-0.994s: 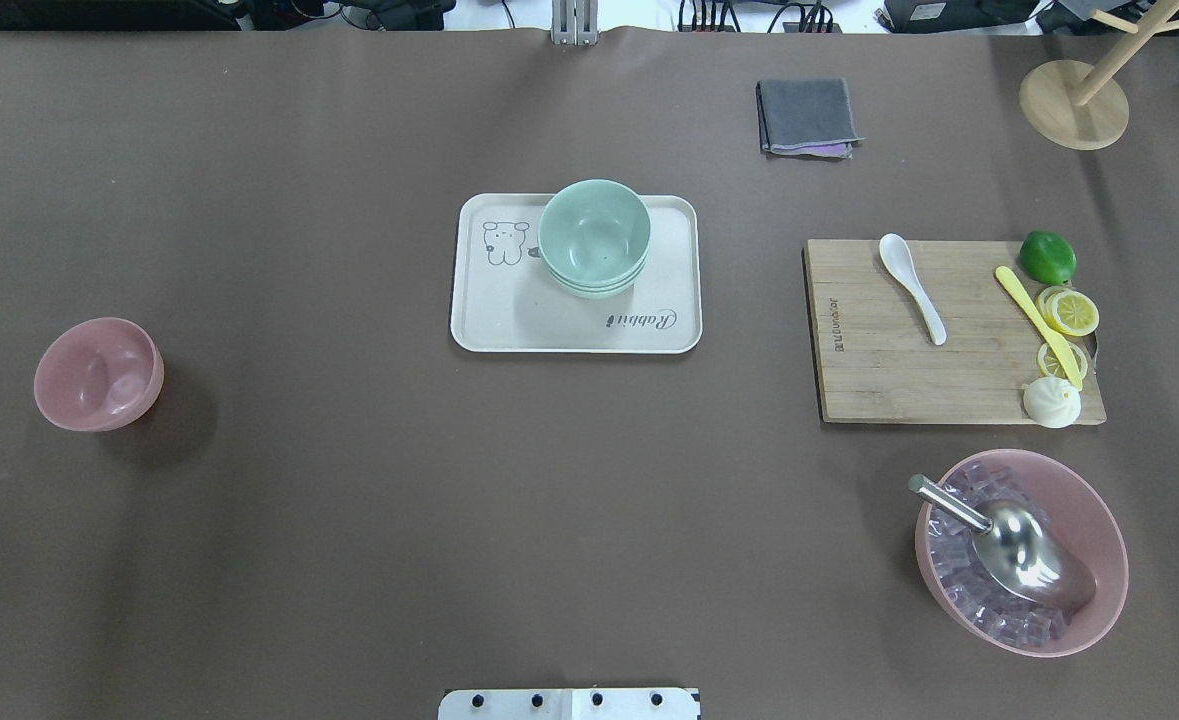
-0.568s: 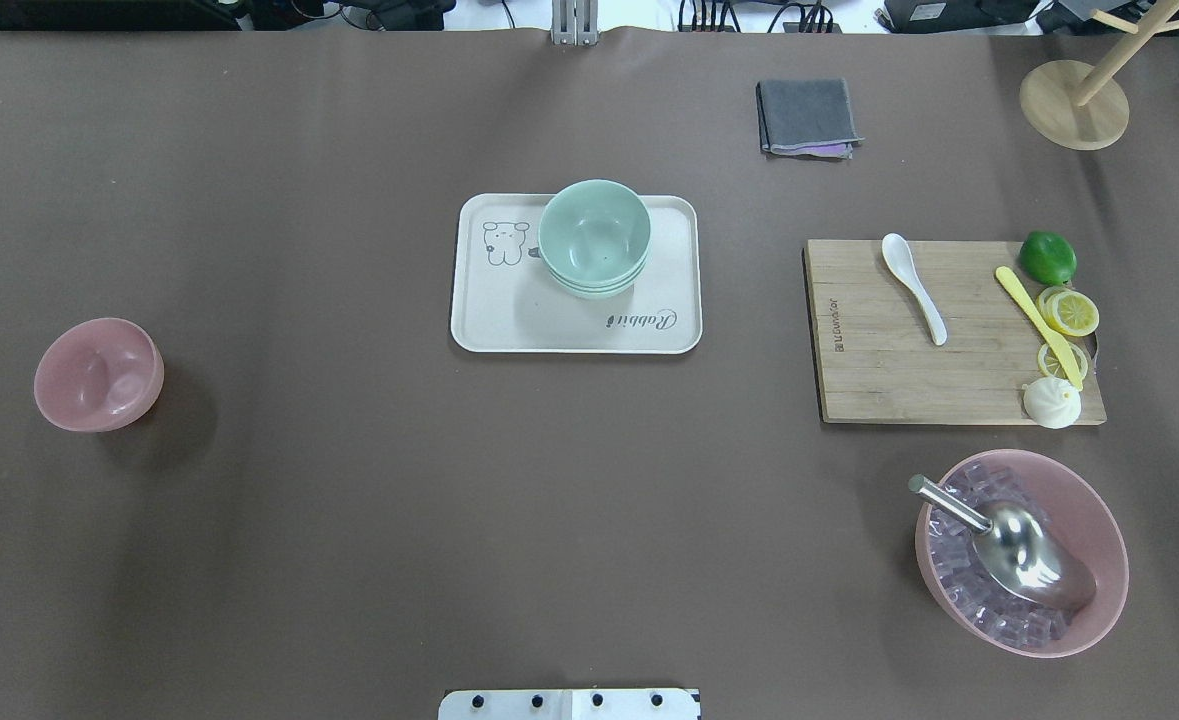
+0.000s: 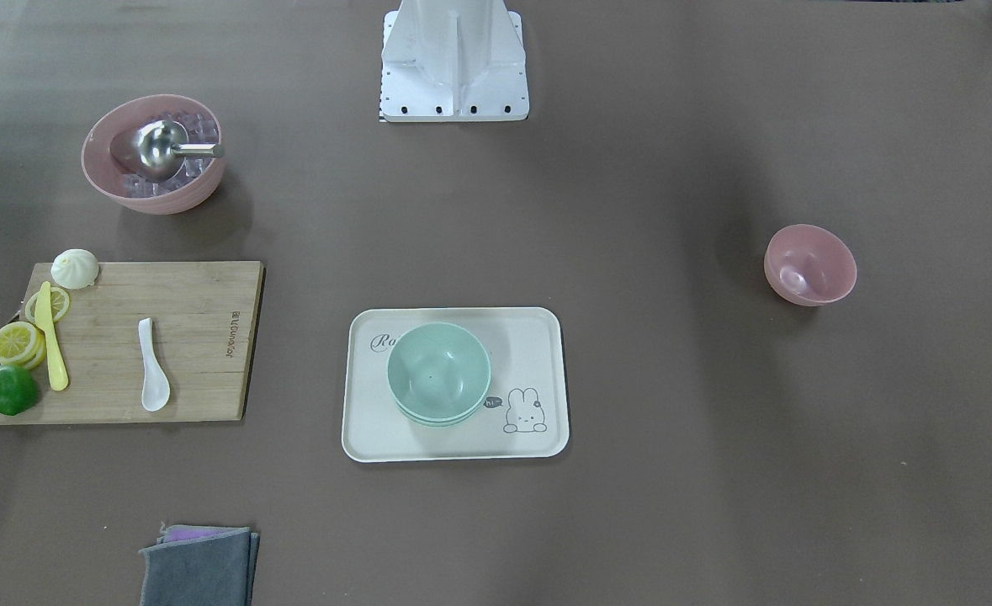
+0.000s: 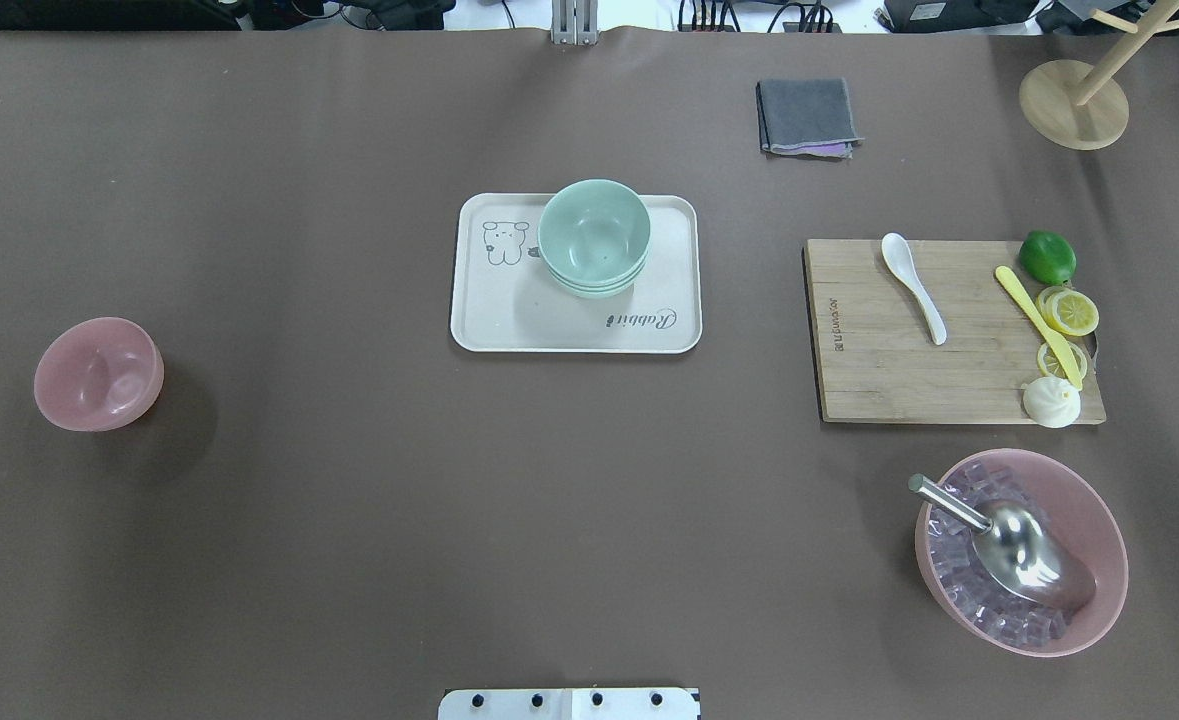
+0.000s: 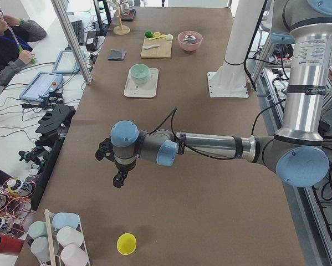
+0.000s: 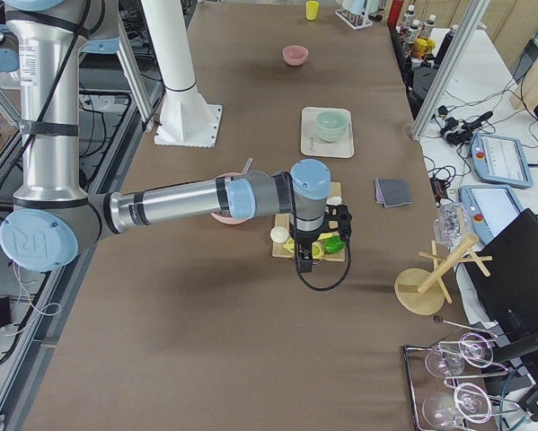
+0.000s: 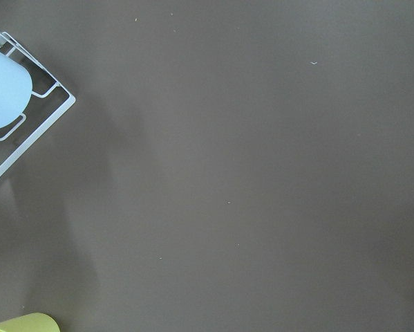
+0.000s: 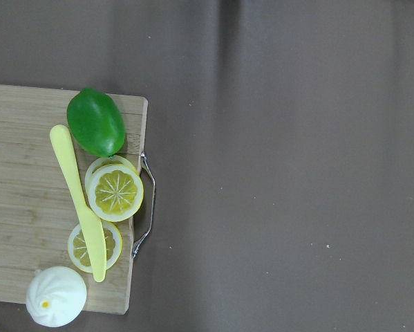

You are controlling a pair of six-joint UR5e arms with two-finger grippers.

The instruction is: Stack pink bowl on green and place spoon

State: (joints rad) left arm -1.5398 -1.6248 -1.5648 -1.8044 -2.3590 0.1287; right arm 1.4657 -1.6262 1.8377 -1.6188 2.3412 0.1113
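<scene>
The small pink bowl (image 4: 97, 374) stands upright at the table's left, and it also shows in the front view (image 3: 809, 264). Stacked green bowls (image 4: 593, 237) sit on a cream tray (image 4: 489, 320) at mid-table. A white spoon (image 4: 913, 286) lies on the wooden cutting board (image 4: 879, 380) at the right. My left gripper (image 5: 119, 180) hangs above bare table near the left end and shows only in the exterior left view. My right gripper (image 6: 303, 262) hangs over the board's outer end and shows only in the exterior right view. I cannot tell whether either is open or shut.
A large pink bowl (image 4: 1099, 530) with ice cubes and a metal scoop (image 4: 1024, 550) stands front right. A lime (image 8: 96, 122), lemon slices (image 8: 115, 191), a yellow knife (image 8: 77, 194) and a bun (image 8: 55, 296) lie on the board. A grey cloth (image 4: 807, 116) and a wooden stand (image 4: 1073, 104) are at the back.
</scene>
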